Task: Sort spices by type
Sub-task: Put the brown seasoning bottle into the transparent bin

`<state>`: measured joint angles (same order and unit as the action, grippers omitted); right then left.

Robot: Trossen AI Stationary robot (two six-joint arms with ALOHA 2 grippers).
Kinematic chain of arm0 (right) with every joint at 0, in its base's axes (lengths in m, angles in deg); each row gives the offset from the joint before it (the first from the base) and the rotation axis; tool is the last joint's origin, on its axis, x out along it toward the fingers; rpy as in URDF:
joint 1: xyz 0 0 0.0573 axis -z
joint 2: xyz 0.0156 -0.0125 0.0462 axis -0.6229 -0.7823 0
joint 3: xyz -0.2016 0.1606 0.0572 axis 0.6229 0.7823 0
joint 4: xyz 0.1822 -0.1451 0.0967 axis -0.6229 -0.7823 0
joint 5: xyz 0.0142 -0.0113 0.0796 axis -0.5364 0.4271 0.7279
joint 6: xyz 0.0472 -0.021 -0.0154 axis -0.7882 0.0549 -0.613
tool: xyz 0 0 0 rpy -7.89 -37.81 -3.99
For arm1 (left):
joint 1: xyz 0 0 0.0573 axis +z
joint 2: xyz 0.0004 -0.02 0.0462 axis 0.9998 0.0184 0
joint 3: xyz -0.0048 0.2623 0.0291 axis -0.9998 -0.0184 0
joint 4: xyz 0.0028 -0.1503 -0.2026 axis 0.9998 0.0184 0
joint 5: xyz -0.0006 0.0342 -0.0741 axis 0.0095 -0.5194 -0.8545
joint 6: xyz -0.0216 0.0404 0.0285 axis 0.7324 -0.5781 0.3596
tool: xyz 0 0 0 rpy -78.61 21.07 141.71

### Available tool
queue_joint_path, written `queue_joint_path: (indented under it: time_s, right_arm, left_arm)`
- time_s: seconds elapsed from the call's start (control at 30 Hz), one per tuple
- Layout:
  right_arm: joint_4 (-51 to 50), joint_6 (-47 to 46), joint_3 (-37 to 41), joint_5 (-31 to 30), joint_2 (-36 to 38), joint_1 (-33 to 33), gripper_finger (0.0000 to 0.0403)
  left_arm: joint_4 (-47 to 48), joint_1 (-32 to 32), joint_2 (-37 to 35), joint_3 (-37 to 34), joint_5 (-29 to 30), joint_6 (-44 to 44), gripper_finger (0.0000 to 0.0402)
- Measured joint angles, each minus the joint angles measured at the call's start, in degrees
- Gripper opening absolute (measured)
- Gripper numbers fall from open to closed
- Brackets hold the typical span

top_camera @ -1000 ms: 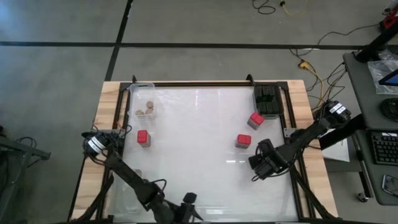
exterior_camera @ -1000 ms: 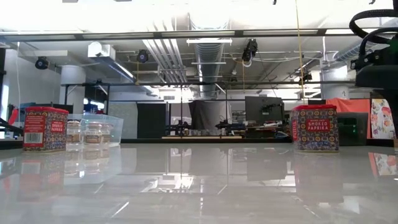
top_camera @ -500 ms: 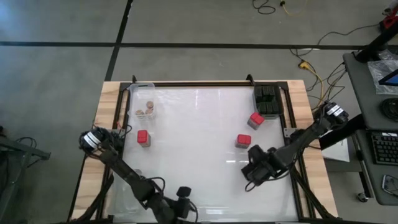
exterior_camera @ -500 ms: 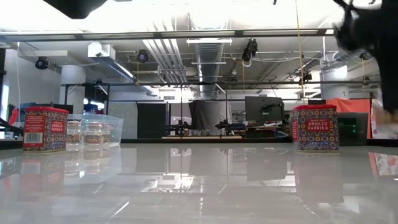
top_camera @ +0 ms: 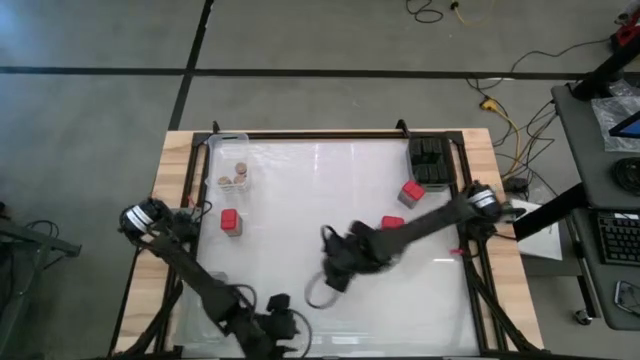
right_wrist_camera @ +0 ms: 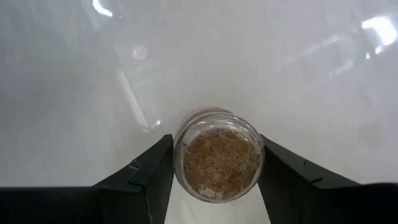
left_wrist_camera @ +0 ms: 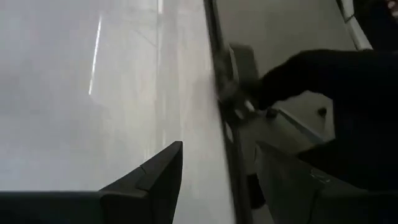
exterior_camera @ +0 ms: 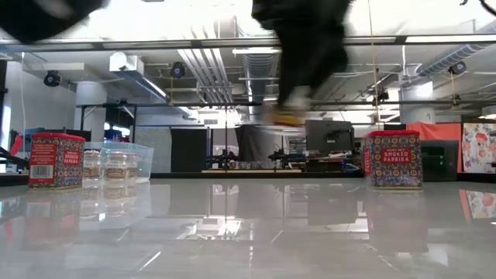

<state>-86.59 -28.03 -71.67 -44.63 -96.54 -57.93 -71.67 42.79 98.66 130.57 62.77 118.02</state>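
Right gripper (right_wrist_camera: 214, 171) above mid table (top_camera: 300, 190), clamped on round tan-topped jar (right_wrist_camera: 217, 155); left gripper (left_wrist_camera: 214, 180) at near edge, fingers parted, empty.

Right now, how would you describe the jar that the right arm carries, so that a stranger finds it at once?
Look over the middle of the white table, where the right arm reaches in from the right edge. Between the jaws of its right gripper sits a small round glass jar of tan spice. Unlike the red tins on the table, it is held.
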Motion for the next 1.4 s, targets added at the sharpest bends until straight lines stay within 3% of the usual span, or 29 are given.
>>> queue_joint_path:
  time_s: [0.23,0.47,0.6,0.8,1.1,1.23,1.4]
  right_arm:
    - [1.1,9.0,-13.7,1.2,-12.4,8.9,0.0186]
    - [-2.2,13.7,-24.2,1.6,-22.8,11.2,0.0189]
    - [-2.6,13.1,-26.8,1.5,-24.8,11.4,0.0192]
    - [-2.6,11.5,-27.7,1.5,-25.5,11.3,0.0212]
    - [-4.3,13.0,-28.2,-2.2,-20.5,9.7,0.0301]
    - [-7.1,14.3,-27.7,-7.0,-16.0,5.7,0.0335]
    - [-11.8,10.9,-25.6,-13.8,-11.8,-4.3,0.0359]
  left_arm:
    - [7.7,-5.8,-2.6,0.0,7.7,9.9,0.0182]
    - [8.8,-7.6,-3.2,0.0,9.8,11.2,0.0182]
    - [10.3,-7.5,-3.2,0.0,11.1,11.2,0.0182]
    - [13.4,-7.4,-3.2,0.0,16.4,11.3,0.0182]
    - [14.7,-6.7,-3.2,0.0,27.8,11.6,0.0182]
    - [15.4,-3.3,-4.5,0.0,26.0,10.4,0.0182]
    - [22.0,1.6,-6.4,0.0,24.0,8.4,0.0182]
